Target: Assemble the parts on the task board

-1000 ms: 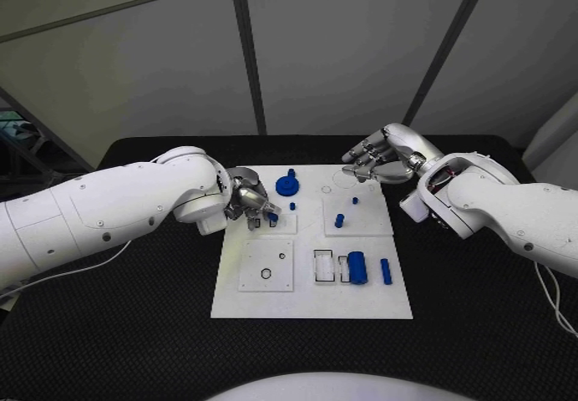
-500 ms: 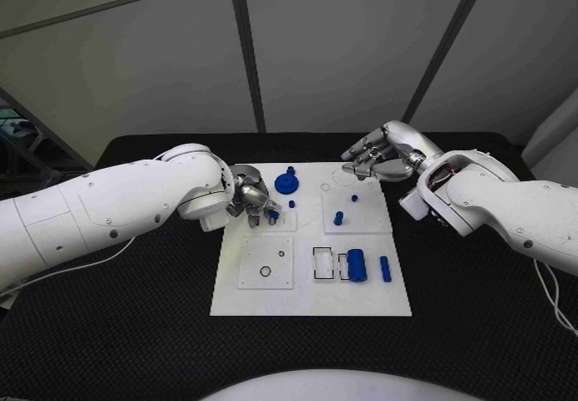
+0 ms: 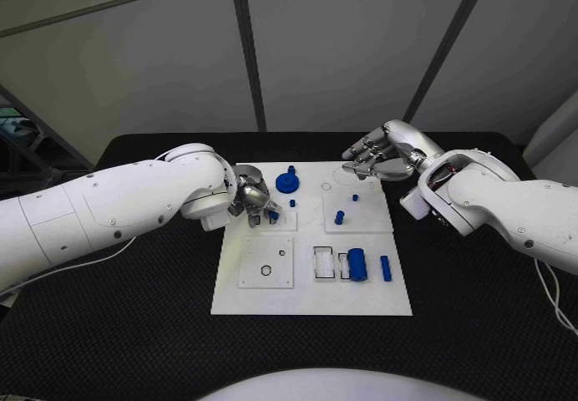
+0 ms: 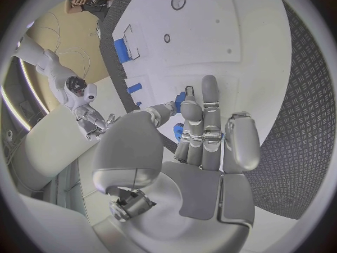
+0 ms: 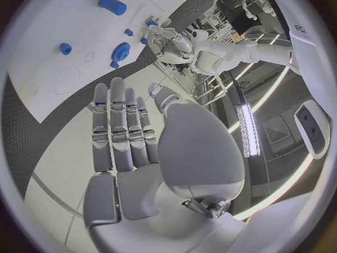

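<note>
Assembly on the white rectangular task board (image 3: pixel 311 294) partly done.
Silver left hand (image 3: pixel 253 203) pinching a small blue peg (image 4: pixel 180 101); silver right hand (image 3: pixel 371 160) spread, holding nothing; blue cylinder (image 3: pixel 357 266) and blue gear (image 3: pixel 286 183) seemingly unplaced.

Black table (image 3: pixel 144 334) (textured top) carries the white task board (image 3: pixel 311 296).

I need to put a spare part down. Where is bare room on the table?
The black table is bare in front of the task board and beside its near corners. It is crowded at the board's far end, where the left robot hand and right robot hand sit.
</note>
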`<action>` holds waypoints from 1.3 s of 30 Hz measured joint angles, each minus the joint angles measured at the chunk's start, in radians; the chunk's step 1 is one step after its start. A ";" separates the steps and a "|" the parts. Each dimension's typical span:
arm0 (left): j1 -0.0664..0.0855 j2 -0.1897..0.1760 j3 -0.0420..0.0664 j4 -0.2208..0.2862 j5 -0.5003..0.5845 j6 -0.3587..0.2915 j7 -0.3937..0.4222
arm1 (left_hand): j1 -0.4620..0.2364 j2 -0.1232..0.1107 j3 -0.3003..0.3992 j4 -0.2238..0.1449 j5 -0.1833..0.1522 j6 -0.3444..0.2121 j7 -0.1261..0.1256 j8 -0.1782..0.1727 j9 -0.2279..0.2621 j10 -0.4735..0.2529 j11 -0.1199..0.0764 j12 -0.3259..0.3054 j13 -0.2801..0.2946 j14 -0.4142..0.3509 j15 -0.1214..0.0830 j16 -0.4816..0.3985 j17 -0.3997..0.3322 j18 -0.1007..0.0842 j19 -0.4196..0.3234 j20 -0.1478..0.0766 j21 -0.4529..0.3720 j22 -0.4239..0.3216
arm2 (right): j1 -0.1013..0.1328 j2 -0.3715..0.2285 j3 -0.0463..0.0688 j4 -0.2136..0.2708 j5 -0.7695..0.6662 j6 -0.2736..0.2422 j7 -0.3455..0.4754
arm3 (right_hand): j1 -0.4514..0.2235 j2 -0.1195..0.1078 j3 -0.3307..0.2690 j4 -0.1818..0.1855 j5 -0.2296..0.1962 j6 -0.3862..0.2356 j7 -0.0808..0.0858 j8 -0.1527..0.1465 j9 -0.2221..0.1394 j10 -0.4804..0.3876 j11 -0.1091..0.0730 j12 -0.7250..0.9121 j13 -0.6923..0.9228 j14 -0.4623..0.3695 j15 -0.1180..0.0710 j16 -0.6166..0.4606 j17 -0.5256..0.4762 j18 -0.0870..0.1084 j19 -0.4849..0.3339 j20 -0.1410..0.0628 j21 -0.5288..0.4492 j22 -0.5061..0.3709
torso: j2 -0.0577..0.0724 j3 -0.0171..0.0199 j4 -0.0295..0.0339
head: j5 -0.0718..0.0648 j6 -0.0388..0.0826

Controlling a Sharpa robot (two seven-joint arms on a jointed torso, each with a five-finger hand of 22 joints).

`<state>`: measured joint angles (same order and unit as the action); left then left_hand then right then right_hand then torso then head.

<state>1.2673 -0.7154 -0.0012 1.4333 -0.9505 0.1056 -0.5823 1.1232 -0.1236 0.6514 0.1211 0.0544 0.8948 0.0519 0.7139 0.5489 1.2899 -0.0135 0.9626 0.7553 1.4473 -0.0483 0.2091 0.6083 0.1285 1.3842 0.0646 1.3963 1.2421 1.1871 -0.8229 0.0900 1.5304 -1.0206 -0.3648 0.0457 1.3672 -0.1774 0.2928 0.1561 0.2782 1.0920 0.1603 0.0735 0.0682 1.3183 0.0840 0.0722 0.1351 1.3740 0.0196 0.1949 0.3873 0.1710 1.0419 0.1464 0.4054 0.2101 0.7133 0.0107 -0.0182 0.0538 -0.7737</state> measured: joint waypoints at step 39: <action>-0.001 -0.004 0.000 0.016 -0.050 0.034 -0.017 | -0.002 -0.002 0.009 -0.009 -0.002 -0.007 0.000 0.002 0.003 0.002 -0.002 0.000 0.003 0.000 0.000 0.000 0.002 0.000 0.000 0.000 0.000 0.006 | 0.000 0.002 0.000 -0.003 0.000 0.004 0.001 | -0.004 0.004 -0.003 0.003 0.001 0.000 0.000 0.000 0.000 -0.004 0.004 0.000 0.001 0.000 0.000 -0.004 -0.001 0.000 0.004 0.004 -0.004 -0.002 | 0.000 0.0004 0.0004 | 0.002 -0.008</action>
<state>1.2661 -0.7192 -0.0017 1.4491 -1.0003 0.1395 -0.5994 1.1210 -0.1257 0.6608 0.1117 0.0523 0.8876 0.0520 0.7164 0.5521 1.2920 -0.0151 0.9627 0.7583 1.4472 -0.0483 0.2091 0.6099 0.1284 1.3842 0.0646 1.3963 1.2480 1.1868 -0.8208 0.0900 1.5271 -1.0207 -0.3609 0.0462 1.3631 -0.1733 0.2901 0.1587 0.2790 1.0920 0.1602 0.0735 0.0682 1.3148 0.0875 0.0722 0.1362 1.3740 0.0196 0.1912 0.3865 0.1712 1.0457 0.1501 0.4013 0.2077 0.7130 0.0111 -0.0178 0.0563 -0.7818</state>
